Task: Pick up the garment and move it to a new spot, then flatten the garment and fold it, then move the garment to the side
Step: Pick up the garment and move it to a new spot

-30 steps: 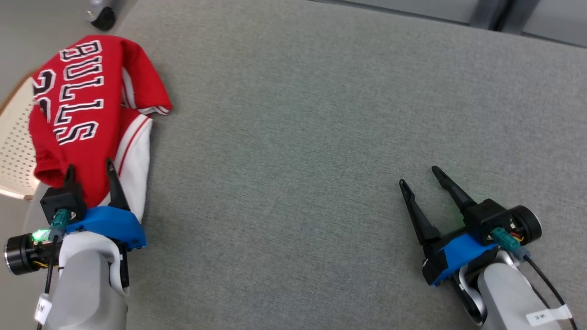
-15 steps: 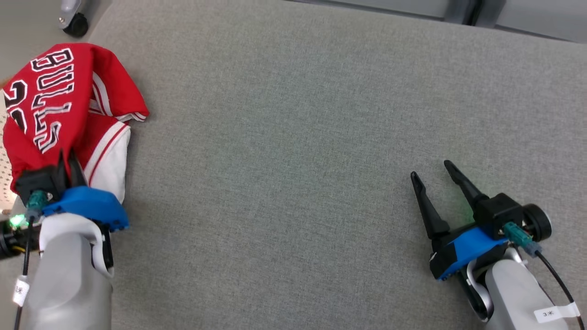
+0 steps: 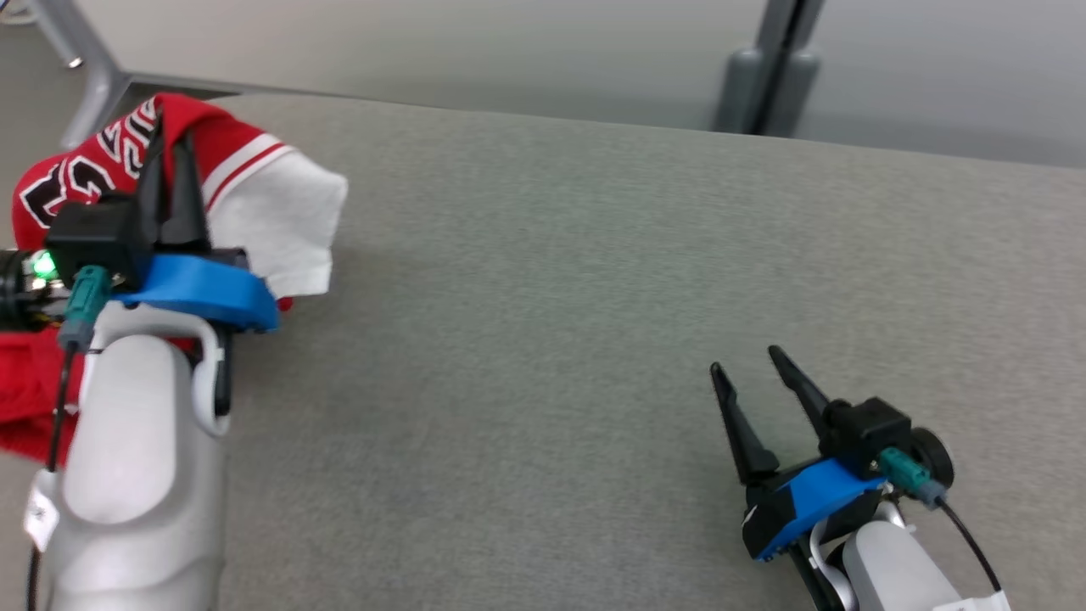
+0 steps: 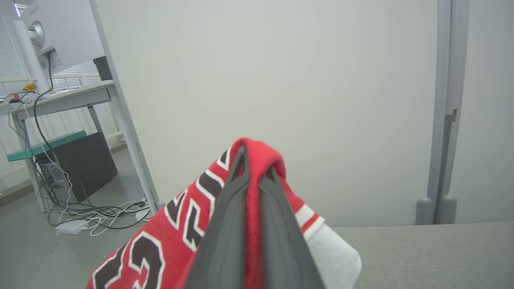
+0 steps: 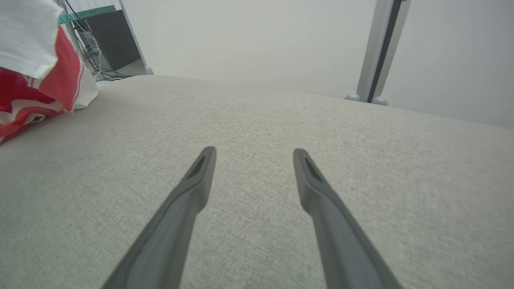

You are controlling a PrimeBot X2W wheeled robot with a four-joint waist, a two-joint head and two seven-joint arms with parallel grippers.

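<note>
The garment (image 3: 263, 204) is a red and white jersey with black and white lettering, bunched at the table's far left corner. My left gripper (image 3: 170, 140) is shut on a red fold of it and holds it raised, with cloth hanging down on both sides. In the left wrist view the red fabric (image 4: 253, 200) is pinched between the two dark fingers and drapes over their tips. My right gripper (image 3: 747, 358) hovers open over bare table at the lower right, nothing between its fingers (image 5: 196, 180). The garment (image 5: 36, 60) hangs at the right wrist view's upper left.
The grey fabric-covered table (image 3: 551, 297) stretches wide between the two arms. Behind its far edge stand a pale wall and a grey post (image 3: 768, 76). Left of the table are a metal desk leg (image 3: 81, 59), cables (image 4: 88, 216) on the floor and a dark cabinet (image 4: 86, 164).
My left gripper closed on the jersey's red fold and lifted it off the table. The head camera has tilted up, so the whole picture shifted. The right gripper stayed open.
</note>
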